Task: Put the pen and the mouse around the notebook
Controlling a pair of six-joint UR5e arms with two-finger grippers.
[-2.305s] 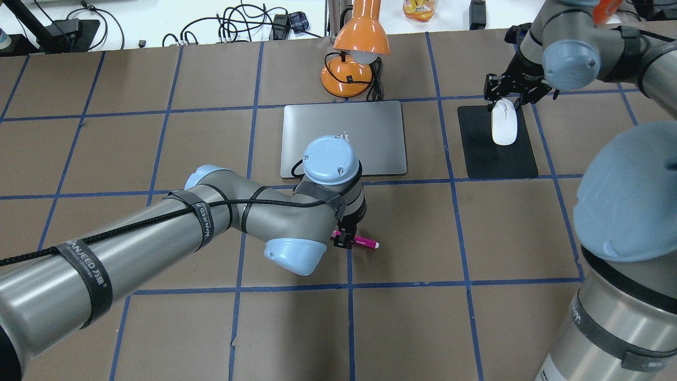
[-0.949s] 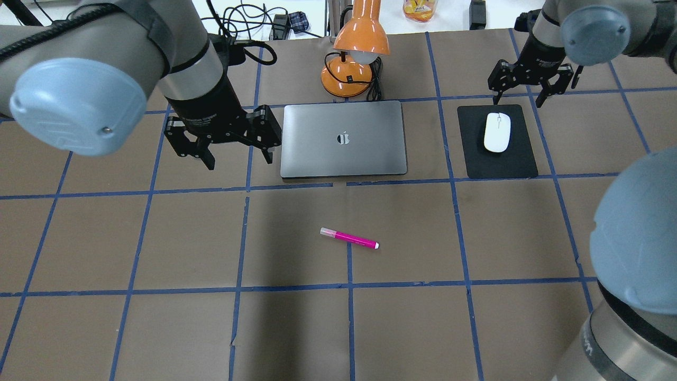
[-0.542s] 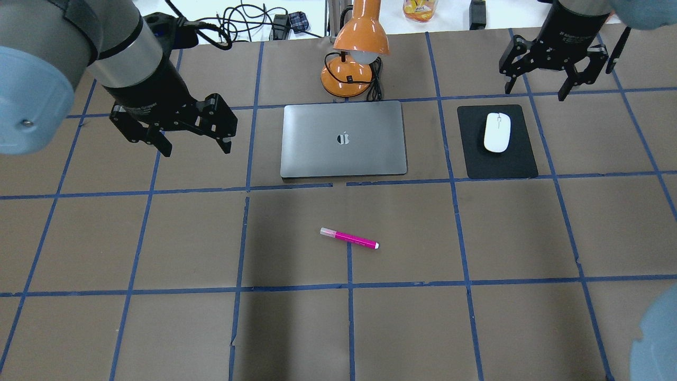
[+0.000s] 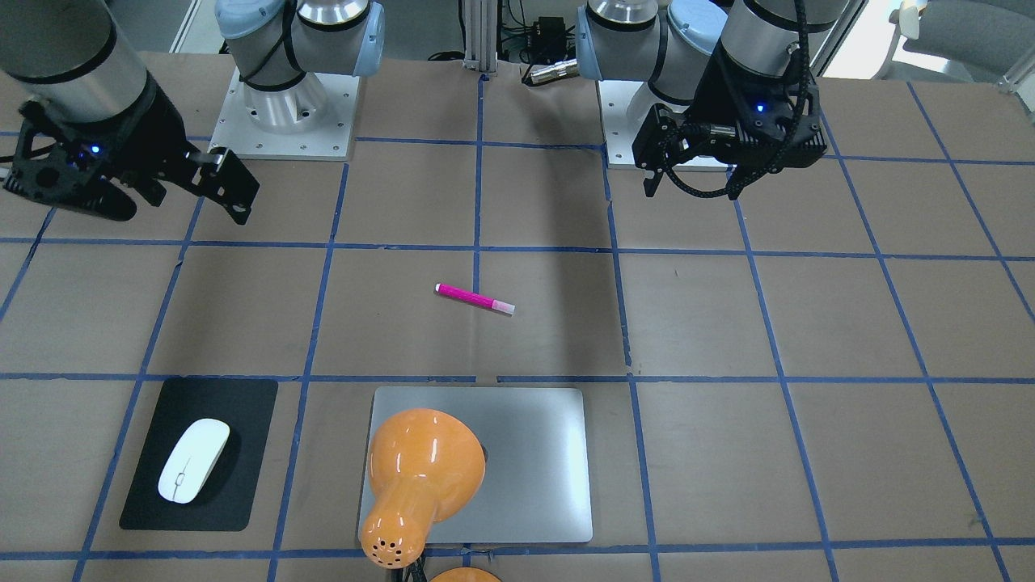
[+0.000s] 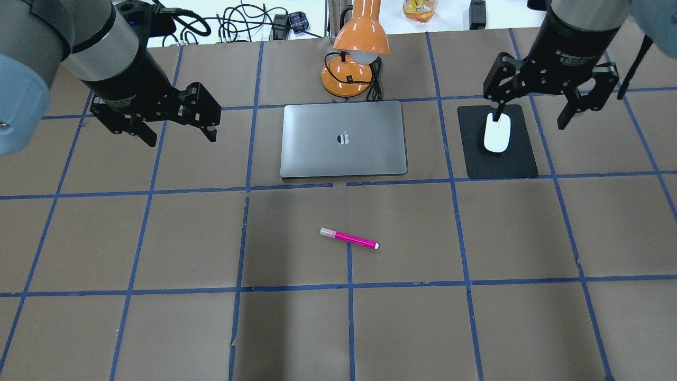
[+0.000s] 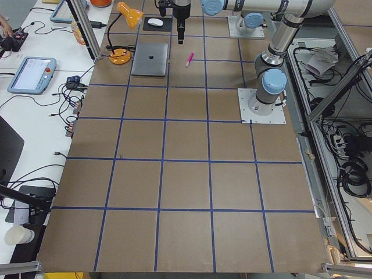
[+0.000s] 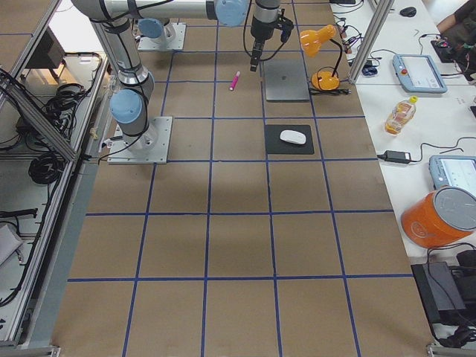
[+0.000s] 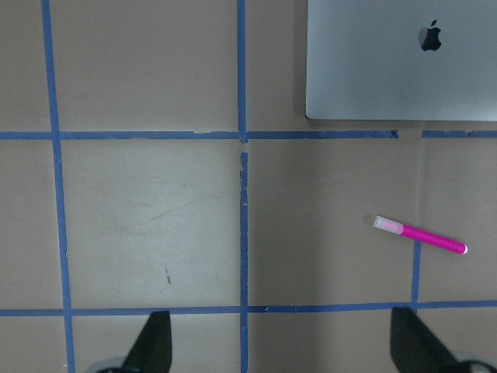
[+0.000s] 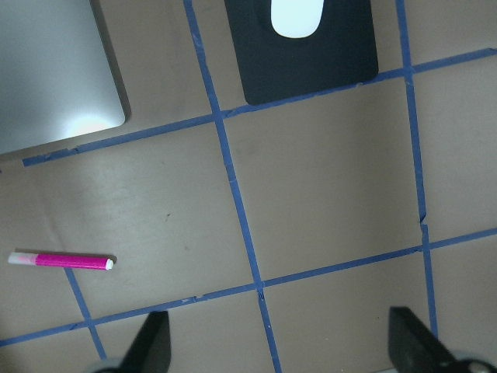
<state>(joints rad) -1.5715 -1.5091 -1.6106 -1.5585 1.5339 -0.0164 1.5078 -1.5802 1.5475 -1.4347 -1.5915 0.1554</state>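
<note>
The pink pen [image 5: 349,238] lies alone on the table in front of the silver notebook [image 5: 344,138]; it also shows in the left wrist view as the pen [image 8: 420,235]. To the notebook's right, the white mouse [image 5: 497,135] rests on a black mat [image 5: 502,161]. My left gripper [image 5: 180,136] hangs open and empty high above the table, left of the notebook. My right gripper [image 5: 530,120] is open and empty, high over the table in front of the mat. From the right wrist I see the mouse [image 9: 296,17] and pen [image 9: 60,260] far below.
An orange desk lamp [image 5: 354,58] stands just behind the notebook, its shade leaning over it. Cables and a bottle lie on the white bench beyond the table's far edge. Blue tape lines grid the brown table surface.
Both grippers have let go and risen: the left left the pen and swung up to the notebook's left, the right released the mouse and lifted. Pen and mouse lie still.
</note>
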